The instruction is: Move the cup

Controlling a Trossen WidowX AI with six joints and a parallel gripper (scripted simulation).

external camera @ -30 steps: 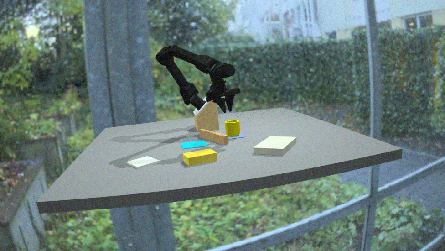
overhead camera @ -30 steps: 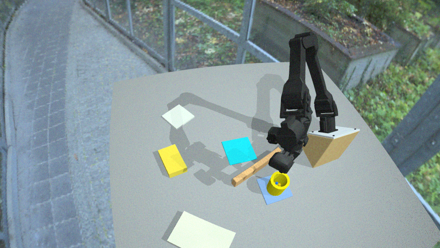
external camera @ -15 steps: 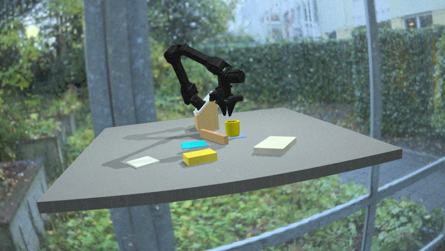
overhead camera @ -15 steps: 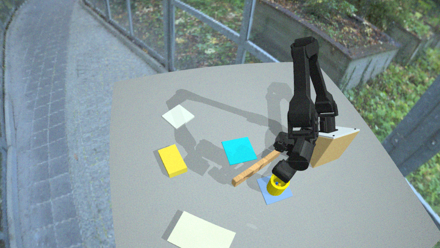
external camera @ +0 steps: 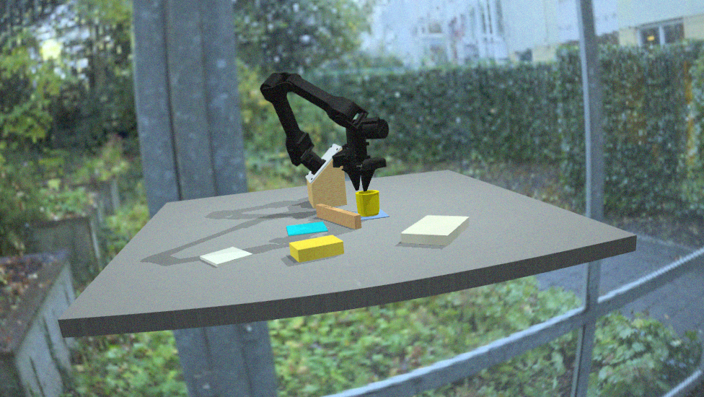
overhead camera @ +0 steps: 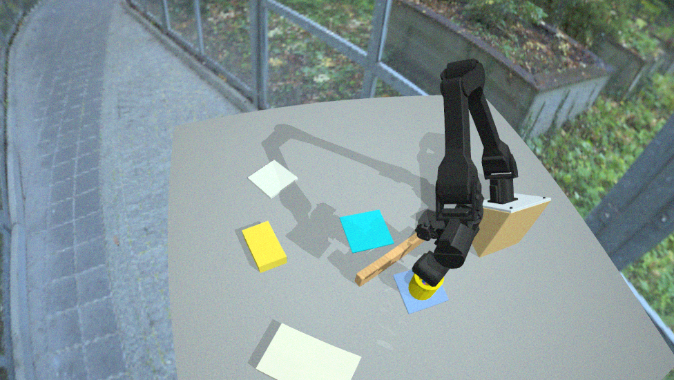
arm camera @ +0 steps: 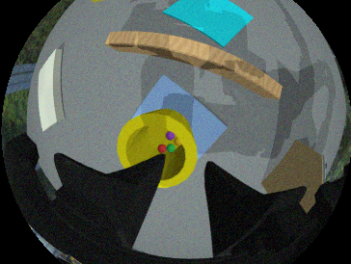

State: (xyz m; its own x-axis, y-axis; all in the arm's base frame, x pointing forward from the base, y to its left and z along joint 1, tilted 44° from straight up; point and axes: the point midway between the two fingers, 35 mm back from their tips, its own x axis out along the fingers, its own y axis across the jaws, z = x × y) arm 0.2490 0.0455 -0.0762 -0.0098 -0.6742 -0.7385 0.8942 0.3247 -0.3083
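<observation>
The yellow cup [overhead camera: 420, 291] [external camera: 368, 204] [arm camera: 147, 141] stands upright on the blue pad [overhead camera: 408, 302] [external camera: 382, 215] [arm camera: 208, 127]. Several small marbles [arm camera: 171, 148] lie inside it. My gripper [external camera: 361, 190] [arm camera: 185, 163] points down just above the cup's rim, partly open, with nothing between its fingers. In the wrist view one fingertip overlaps the cup's opening and the other is beyond the rim. In the top view the fingertips are hidden behind the arm. The cyan pad [overhead camera: 367, 231] [external camera: 306, 229] [arm camera: 214, 19] lies bare on the far side of the wooden bar.
The wooden bar [overhead camera: 389, 260] [external camera: 337, 216] [arm camera: 193, 49] stands between the two pads. A yellow block [overhead camera: 264, 245] [external camera: 316, 248], a thin white tile [overhead camera: 272, 178] [external camera: 225, 256] and a cream slab [overhead camera: 309, 354] [external camera: 436, 229] [arm camera: 48, 92] lie farther out. The arm's wooden base [overhead camera: 509, 226] is near the blue pad.
</observation>
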